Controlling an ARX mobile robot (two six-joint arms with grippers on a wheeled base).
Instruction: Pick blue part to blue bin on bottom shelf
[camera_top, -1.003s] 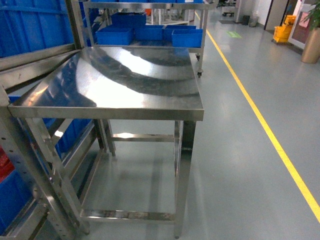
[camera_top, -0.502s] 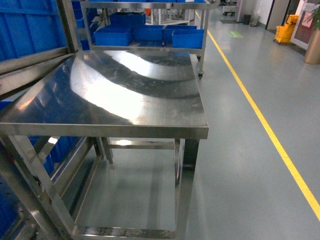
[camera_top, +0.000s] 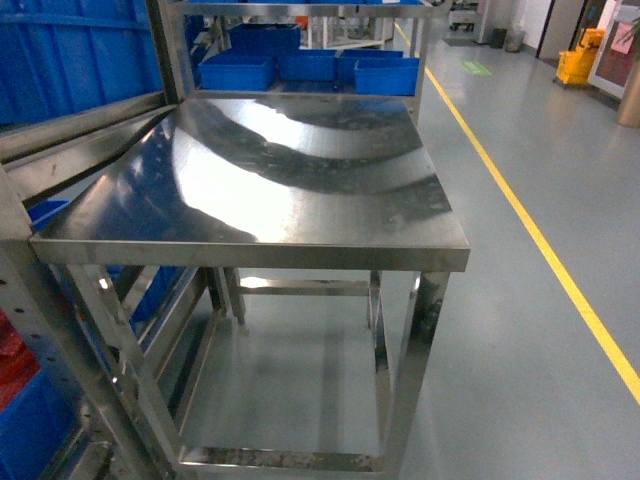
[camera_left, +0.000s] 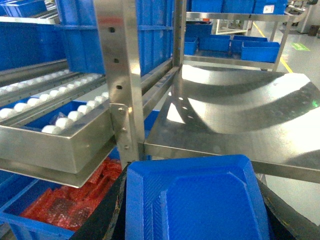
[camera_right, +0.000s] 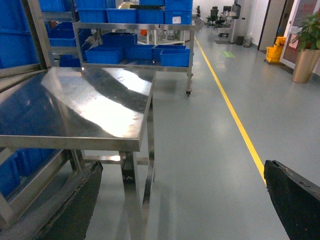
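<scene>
Between my left claw's fingers (camera_left: 192, 200) a blue part sits pinched; right claw (camera_right: 180, 200) spread, empty; binning on the bottom shelf remains.

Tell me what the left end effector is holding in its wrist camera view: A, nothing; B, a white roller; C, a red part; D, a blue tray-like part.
D: in the left wrist view a blue tray-like part fills the space between the dark fingers of the left end effector.
</scene>
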